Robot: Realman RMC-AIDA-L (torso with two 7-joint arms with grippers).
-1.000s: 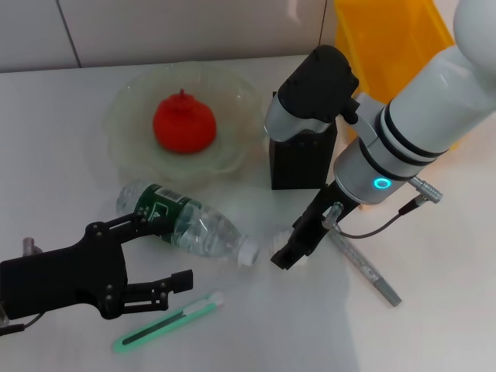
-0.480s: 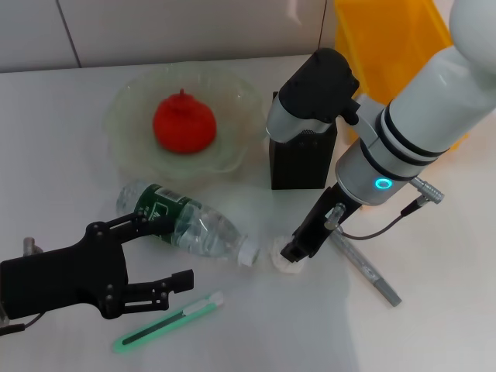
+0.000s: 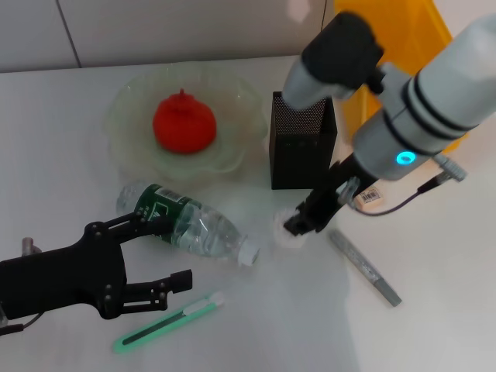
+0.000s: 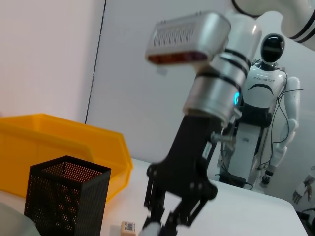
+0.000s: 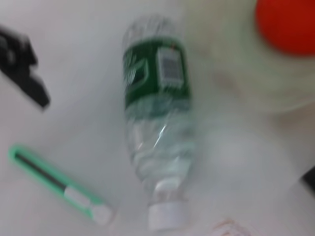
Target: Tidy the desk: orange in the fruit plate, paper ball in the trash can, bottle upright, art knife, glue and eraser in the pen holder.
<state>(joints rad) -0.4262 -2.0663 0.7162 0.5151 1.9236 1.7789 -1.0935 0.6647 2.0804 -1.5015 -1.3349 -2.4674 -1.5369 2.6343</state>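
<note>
My right gripper (image 3: 298,226) is shut on the white paper ball (image 3: 287,235), just in front of the black mesh pen holder (image 3: 302,143). The left wrist view shows it too (image 4: 162,223), with the ball at its fingertips. The orange (image 3: 184,124) sits in the clear fruit plate (image 3: 124,147). The bottle (image 3: 186,223) lies on its side. My left gripper (image 3: 163,256) is open, its upper finger held above the bottle's near side. The green art knife (image 3: 167,322) lies in front of it. The grey glue stick (image 3: 364,267) and the eraser (image 3: 370,198) lie on the table to the right.
A yellow bin (image 3: 395,39) stands at the back right behind the pen holder. The right wrist view shows the bottle (image 5: 157,147), the knife (image 5: 59,184) and the orange (image 5: 288,24). A white humanoid robot (image 4: 261,98) stands beyond the table.
My right gripper came onto the paper ball, closed on it and moved it up a little. The left arm has not moved.
</note>
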